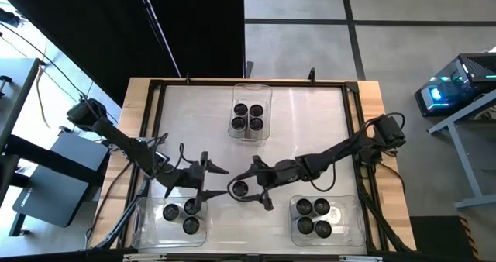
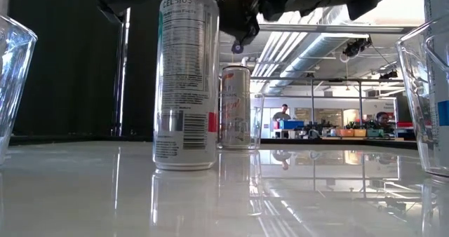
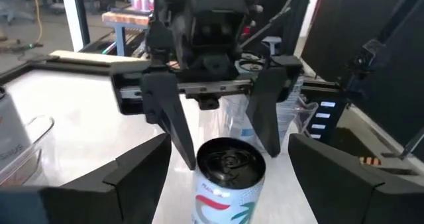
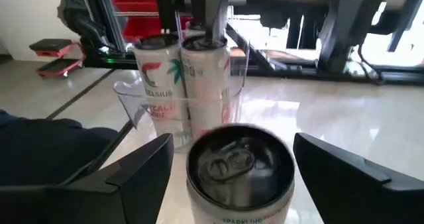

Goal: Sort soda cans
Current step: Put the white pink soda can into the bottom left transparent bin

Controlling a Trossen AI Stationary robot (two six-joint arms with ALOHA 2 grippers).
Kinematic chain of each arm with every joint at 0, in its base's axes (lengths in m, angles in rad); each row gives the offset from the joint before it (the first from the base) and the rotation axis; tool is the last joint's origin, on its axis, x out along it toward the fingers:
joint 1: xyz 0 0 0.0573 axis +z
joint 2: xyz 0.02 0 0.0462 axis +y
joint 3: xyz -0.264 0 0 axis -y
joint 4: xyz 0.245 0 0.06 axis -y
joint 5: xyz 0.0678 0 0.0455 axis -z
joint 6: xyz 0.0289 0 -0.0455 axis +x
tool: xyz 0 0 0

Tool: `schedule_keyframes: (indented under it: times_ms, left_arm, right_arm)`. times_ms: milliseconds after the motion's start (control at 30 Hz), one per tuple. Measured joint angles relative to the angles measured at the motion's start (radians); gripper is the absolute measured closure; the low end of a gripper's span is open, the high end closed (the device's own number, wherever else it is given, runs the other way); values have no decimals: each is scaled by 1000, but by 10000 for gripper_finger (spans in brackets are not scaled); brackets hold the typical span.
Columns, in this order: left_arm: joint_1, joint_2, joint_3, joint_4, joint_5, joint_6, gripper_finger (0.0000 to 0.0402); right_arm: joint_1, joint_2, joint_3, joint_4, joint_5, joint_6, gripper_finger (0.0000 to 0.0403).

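**One Celsius can stands loose at mid-table between two open grippers**

On the left of the table, near its front edge, a clear plastic bin holds three soda cans with dark round tops. The left gripper hangs just above and behind this bin, pointing toward the table's middle. Its two dark fingers stand wide apart and grasp nothing; the left wrist view shows empty space between them, with the loose can just beyond.

That loose can stands upright on the white table surface, between the two front bins and near the table's centre. The low view shows it as a tall silver Celsius can with the nutrition panel facing the camera. The right gripper is straddling it from the right, one finger behind the can and one in front. In the right wrist view its fingers sit either side of the can's dark top with a clear gap on both sides, so the jaws are released and not clamping the can.

At the back of the table, near the centre, a second clear bin holds four cans packed in a square. On the right, near the front edge, a third clear bin holds four more cans.

In the room beyond the table, the low view shows two people at distant workbenches.
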Motion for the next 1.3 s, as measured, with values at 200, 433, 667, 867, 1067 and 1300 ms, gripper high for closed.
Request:
schedule_keyframes:
  times_ms: [200,433,667,867,1067,1300]
  left_arm:
    - [4,93,35,92,35,110,101]
    - [44,148,218,-190,178,176,101]
    - [131,169,385,-503,388,176,85]
    - [186,182,514,-715,422,210,75]
    - [199,260,584,-817,435,202,75]
    - [204,289,591,-836,359,136,75]
  right_arm:
    - [9,-102,0,-57,9,-28,95]
    - [113,-258,-1,-313,321,-18,95]
    - [283,-342,-1,-429,667,7,95]
    - [365,-340,-1,-438,877,-1,95]
    - [381,-338,-1,-445,907,22,95]
    - [381,-338,-1,-497,907,85,95]
